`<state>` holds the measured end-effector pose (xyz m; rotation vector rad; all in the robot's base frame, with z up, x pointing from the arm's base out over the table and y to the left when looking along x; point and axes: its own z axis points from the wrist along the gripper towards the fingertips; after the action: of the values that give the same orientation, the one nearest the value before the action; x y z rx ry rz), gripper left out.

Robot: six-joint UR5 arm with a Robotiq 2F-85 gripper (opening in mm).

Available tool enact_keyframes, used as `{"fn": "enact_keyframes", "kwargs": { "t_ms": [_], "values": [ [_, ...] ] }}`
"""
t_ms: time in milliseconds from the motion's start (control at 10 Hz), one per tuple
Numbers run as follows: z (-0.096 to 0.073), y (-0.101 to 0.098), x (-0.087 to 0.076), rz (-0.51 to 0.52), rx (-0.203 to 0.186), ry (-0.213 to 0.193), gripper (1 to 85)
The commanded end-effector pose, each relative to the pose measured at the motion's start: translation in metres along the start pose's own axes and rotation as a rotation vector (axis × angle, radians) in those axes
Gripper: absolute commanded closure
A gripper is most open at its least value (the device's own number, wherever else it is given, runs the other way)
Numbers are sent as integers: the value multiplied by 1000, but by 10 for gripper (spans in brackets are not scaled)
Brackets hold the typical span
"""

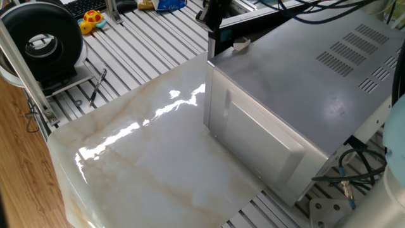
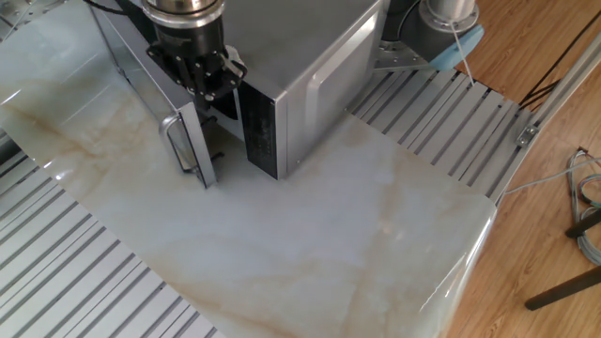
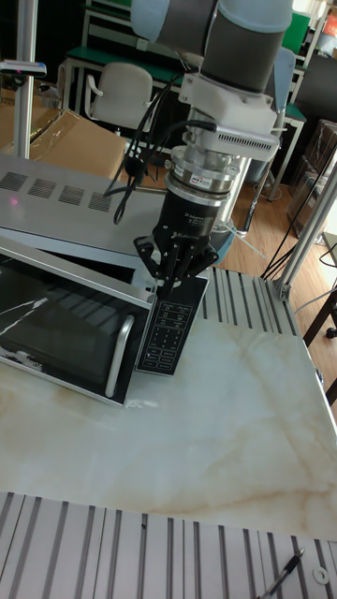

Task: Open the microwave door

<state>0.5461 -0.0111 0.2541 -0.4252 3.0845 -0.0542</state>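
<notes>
The microwave [image 1: 297,82] is a large silver-grey box on the marble slab; it also shows in the other fixed view [image 2: 310,56] and in the tall fixed view [image 3: 56,192]. The microwave door [image 3: 61,337], black-framed with a dark window and a silver handle [image 3: 116,356], stands ajar, swung out from the front [image 2: 188,131]. My gripper [image 3: 172,288] points down at the gap between the door's free edge and the control panel [image 3: 168,337]. Its fingers look pinched together with nothing held. In the fixed views, my gripper [image 2: 203,83] sits at the door's top edge [image 1: 211,14].
The marble slab [image 1: 145,158] lies on a slatted metal table [image 2: 441,122]. A black reel [image 1: 41,38], a yellow toy [image 1: 92,19] and a keyboard lie at the back left. Cables [image 1: 354,171] hang behind the microwave. A white chair [image 3: 117,94] stands behind it.
</notes>
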Motion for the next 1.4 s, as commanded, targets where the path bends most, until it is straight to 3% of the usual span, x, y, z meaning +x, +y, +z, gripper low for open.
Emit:
{"fn": "enact_keyframes", "kwargs": {
  "t_ms": [0, 200, 400, 800, 900, 1000, 1200, 1300],
  "values": [
    [-5, -2, 9, 14, -22, 8, 847],
    [3, -13, 18, -7, -44, -8, 847],
    [10, -41, 17, -79, -8, 9, 847],
    [21, -55, -15, -200, -15, 13, 847],
    [21, -50, -20, -184, -15, 8, 847],
    [21, -43, -22, -106, -25, -5, 847],
    [21, -53, -37, 18, 12, -63, 847],
    [22, -60, -39, 19, 40, -74, 847]
  ]
}}
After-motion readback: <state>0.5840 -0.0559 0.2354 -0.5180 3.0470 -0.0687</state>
